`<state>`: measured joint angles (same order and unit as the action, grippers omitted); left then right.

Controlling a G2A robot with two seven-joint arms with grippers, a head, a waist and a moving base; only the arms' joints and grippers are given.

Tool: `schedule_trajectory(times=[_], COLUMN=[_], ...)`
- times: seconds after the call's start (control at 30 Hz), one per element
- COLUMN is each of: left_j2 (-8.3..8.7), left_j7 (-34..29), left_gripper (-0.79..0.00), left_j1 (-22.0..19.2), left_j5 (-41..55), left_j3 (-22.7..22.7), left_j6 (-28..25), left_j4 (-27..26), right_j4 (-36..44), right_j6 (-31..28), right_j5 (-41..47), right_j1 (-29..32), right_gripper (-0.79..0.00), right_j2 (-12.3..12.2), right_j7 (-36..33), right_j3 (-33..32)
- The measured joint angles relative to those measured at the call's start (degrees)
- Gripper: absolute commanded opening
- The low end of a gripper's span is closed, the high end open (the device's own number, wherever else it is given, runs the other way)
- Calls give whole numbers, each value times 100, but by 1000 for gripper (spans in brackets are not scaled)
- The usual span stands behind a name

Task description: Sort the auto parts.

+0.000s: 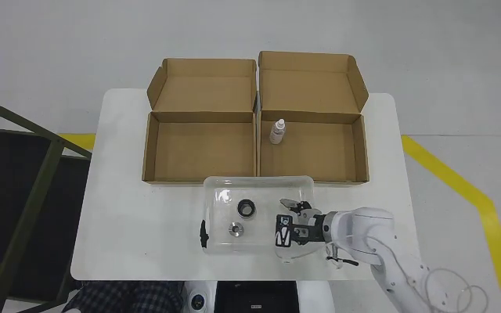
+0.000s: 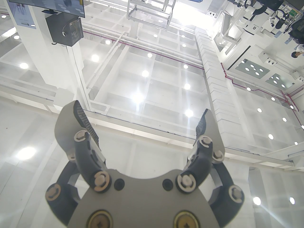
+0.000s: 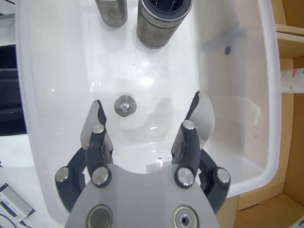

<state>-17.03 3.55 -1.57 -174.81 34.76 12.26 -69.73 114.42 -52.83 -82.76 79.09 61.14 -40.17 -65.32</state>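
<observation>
The left gripper (image 2: 141,107) is released, holding nothing. The right gripper (image 3: 147,99) hangs spread over the clear bin (image 3: 270,96). The small metal stud (image 3: 125,106) lies between its fingers (image 3: 101,115), off-centre. Best to centre over it before descending and closing, staying clear of the steel cylinder (image 3: 110,3) and bearing (image 3: 163,12) ahead.
</observation>
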Motion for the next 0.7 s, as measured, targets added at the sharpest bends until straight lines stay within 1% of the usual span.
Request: schedule_trajectory(times=[0.03, 0.1, 0.2, 0.27, 0.3, 0.33, 0.43, 0.47, 0.7], left_j2=[0, 0, 0, 0, 0, 0, 0, 0, 0], left_j7=[0, 0, 0, 0, 0, 0, 0, 0, 0], left_gripper=[0, 0, 0, 0, 0, 0, 0, 0, 0], left_j1=[0, 0, 0, 0, 0, 0, 0, 0, 0], left_j5=[0, 0, 0, 0, 0, 0, 0, 0, 0], left_j3=[0, 0, 0, 0, 0, 0, 0, 0, 0], left_j6=[0, 0, 0, 0, 0, 0, 0, 0, 0], left_j4=[0, 0, 0, 0, 0, 0, 0, 0, 0], right_j4=[-36, -89, -153, -182, -192, -205, -228, -233, -200], right_j6=[-4, -18, -23, -13, -8, -4, -7, -15, -81], right_j5=[-10, -23, -37, -38, -36, -30, -9, 2, 167], right_j1=[-29, -70, -131, -164, -176, -191, -222, -230, -250], right_gripper=[-308, -394, -431, -477, -514, -588, -748, -785, -785], right_j2=[1, 1, 2, 1, 0, -3, -10, -13, -40], right_j7=[-29, -69, -124, -157, -171, -189, -225, -232, -186], right_j3=[45, 111, 205, 249, 264, 280, 310, 318, 335])
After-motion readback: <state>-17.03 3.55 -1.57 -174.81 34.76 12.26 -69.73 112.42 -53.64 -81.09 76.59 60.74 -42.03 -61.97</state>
